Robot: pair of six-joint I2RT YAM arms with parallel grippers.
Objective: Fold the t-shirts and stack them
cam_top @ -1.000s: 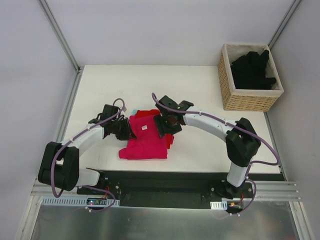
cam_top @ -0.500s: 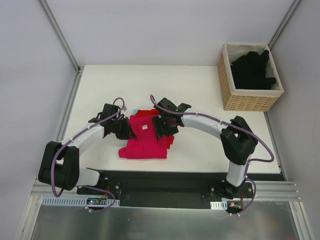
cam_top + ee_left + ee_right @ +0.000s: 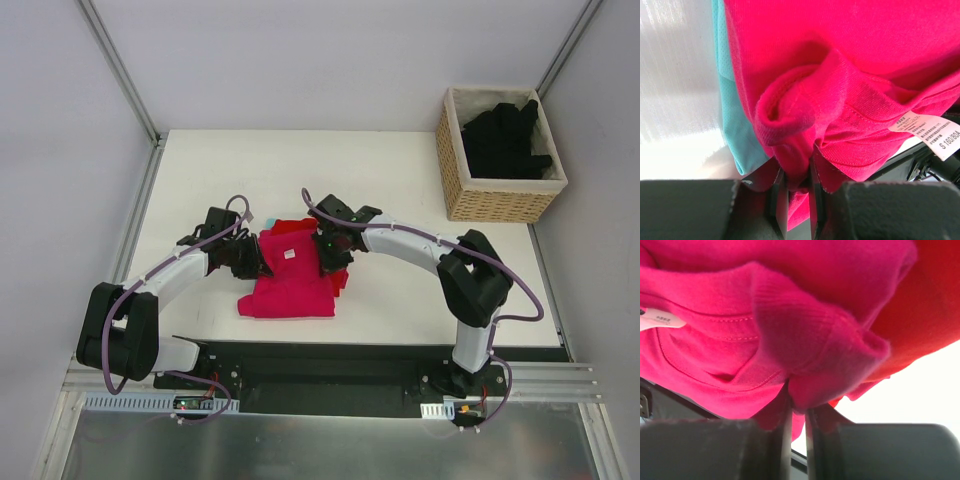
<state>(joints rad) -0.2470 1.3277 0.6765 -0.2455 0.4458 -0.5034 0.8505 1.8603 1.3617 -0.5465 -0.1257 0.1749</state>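
Note:
A magenta-pink t-shirt (image 3: 290, 280) with a small white label (image 3: 288, 255) lies folded near the table's front edge, on top of a brighter red t-shirt (image 3: 292, 227) that peeks out behind it. My left gripper (image 3: 258, 262) is shut on the pink shirt's left edge; its jaws pinch a fold of the pink t-shirt (image 3: 805, 125). My right gripper (image 3: 326, 258) is shut on the pink shirt's right edge, a bunched fold of the pink t-shirt (image 3: 805, 340) between its jaws. The red t-shirt (image 3: 925, 320) shows beside it. Black t-shirts (image 3: 505, 138) fill the basket.
A woven wicker basket (image 3: 452, 185) stands at the table's back right corner. A strip of turquoise cloth (image 3: 730, 90) lies under the pink shirt's left edge, also a sliver of turquoise cloth (image 3: 268, 221) in the top view. White table (image 3: 400, 170) surrounds the pile.
My right gripper has closed on the pink shirt's right edge and shifted slightly left. The left gripper kept its grip and did not move.

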